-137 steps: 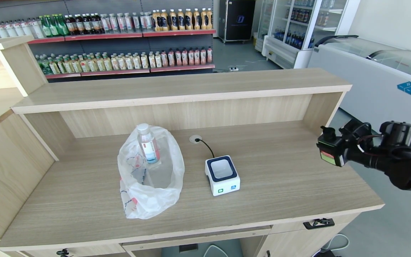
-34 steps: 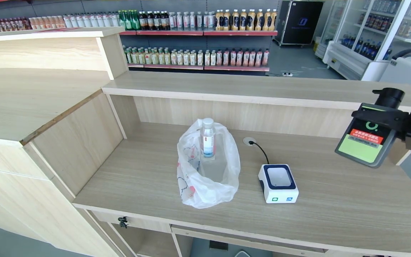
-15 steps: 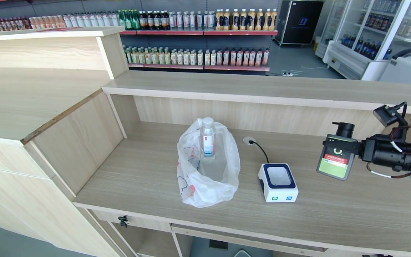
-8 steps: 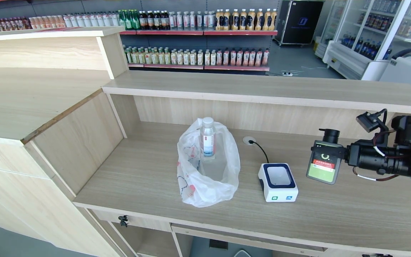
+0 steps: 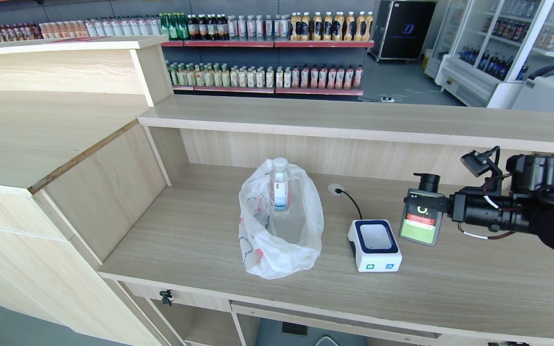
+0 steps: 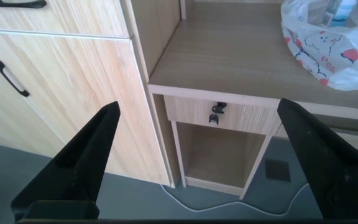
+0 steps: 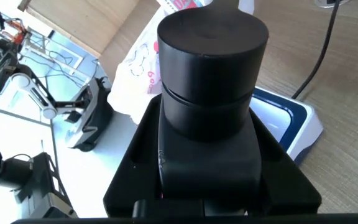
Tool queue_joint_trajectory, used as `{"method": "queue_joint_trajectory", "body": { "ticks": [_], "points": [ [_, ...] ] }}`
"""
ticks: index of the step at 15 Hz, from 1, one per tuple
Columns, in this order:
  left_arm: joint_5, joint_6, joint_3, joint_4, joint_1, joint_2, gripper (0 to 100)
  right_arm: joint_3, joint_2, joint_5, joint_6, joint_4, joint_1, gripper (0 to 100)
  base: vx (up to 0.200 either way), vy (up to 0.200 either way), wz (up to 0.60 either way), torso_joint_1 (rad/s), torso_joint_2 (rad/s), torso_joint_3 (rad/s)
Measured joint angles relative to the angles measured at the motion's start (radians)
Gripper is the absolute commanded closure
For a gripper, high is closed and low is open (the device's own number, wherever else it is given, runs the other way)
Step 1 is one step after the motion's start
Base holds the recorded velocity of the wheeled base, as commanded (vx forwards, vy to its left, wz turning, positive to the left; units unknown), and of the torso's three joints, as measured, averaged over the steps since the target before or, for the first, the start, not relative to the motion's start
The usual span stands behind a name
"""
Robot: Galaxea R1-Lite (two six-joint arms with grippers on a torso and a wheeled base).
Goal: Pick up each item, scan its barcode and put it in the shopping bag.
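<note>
Head camera sits high, looking forward and down across the bench (image 5: 450,288), with the shopping bag (image 5: 258,230) dead centre and the scanner (image 5: 375,245) at its 3 o'clock, all at middling range. Left wrist camera hangs low off the bench's front edge, facing the cupboard fronts (image 6: 61,74) and catching just the bag's near side. Right wrist camera looks down, jammed right behind the black-capped container (image 7: 213,68), bag and scanner beyond, both shared with the head view.

Shopping bag (image 5: 282,250) sits centre frame on the counter (image 5: 200,240), water bottle (image 5: 280,185) upright inside it. Barcode scanner (image 5: 374,245) just right of the bag, its cable (image 5: 351,204) running back to a grommet (image 5: 336,189). Capped bottle (image 5: 419,223) in the right gripper (image 5: 450,211), right of scanner, above counter. Drink shelves (image 5: 267,44) along top.
</note>
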Motion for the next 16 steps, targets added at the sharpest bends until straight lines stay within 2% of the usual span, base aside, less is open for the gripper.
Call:
{"method": "queue_joint_trajectory", "body": {
  "ticks": [7,16],
  "points": [
    [0.000,0.000,0.000,0.000,-0.001,0.000,0,-0.079,0.061,0.000,0.003,-0.003,0.050,100,0.000,0.000,0.00,0.000,0.00,0.000],
    [0.000,0.000,0.000,0.000,0.000,0.000,0,-0.088,0.112,0.000,0.001,-0.037,0.102,100,0.000,0.000,0.00,0.000,0.00,0.000]
  ]
}}
